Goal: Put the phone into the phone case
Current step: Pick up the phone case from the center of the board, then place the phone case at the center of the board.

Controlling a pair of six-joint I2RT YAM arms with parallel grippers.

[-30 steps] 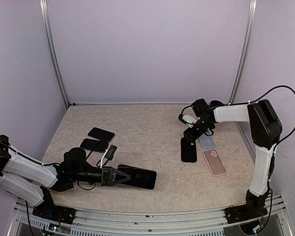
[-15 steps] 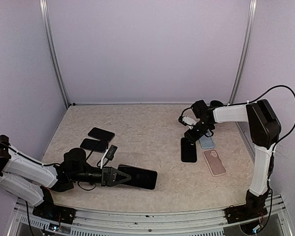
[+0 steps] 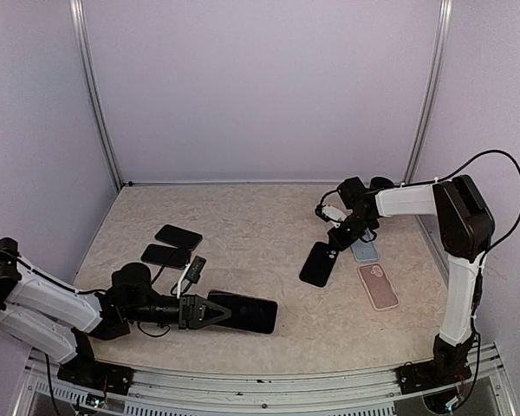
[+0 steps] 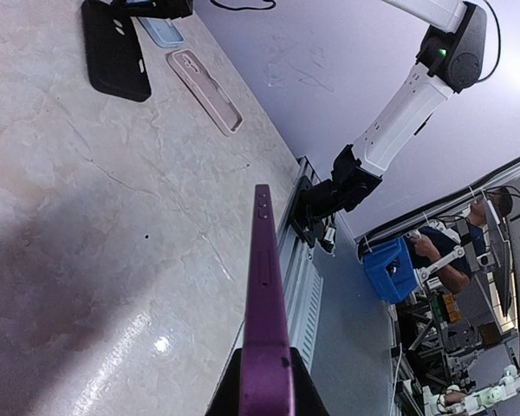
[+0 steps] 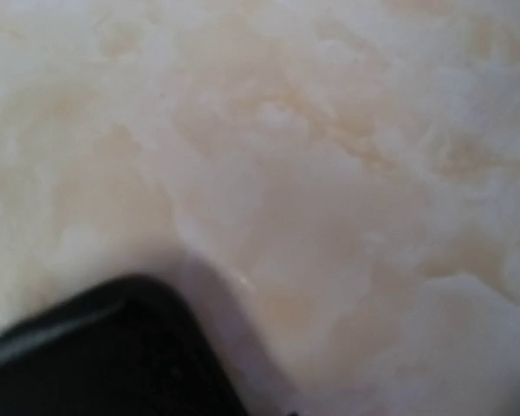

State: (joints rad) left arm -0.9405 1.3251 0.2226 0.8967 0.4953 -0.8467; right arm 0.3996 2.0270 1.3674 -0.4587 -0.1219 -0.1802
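- The left arm (image 3: 52, 305) lies low across the near-left corner of the worktop (image 3: 260, 212). The left jaws are closed on the phone (image 3: 247, 314), gripping it by one short end.
- The phone juts toward the middle of the near edge and looks dark from above. The left wrist camera sees it edge-on as a purple side (image 4: 266, 295) with its buttons showing. It is held up above the surface.
- The right arm (image 3: 455, 217) rises from the near-right corner and bends back over the right side of the worktop. Its wrist sits low at the far end of the black phone case (image 3: 318, 263).
- The black phone case (image 4: 114, 48) lies askew, its near end angled toward the middle of the worktop.
- The right jaws are at the case's far end, but I cannot tell whether they are closed on it (the right wrist camera gives only a blurred black rounded corner (image 5: 104, 355) against the pale surface).
- A light blue case (image 3: 364, 250) lies just beside the black one toward the right edge, partly under the right wrist.
- A pink case (image 3: 378, 286) lies flat close by, nearer the near edge.
- Near the left edge, a far dark phone (image 3: 178, 236) and a near dark phone (image 3: 166, 255) lie flat side by side, just beyond the left arm.
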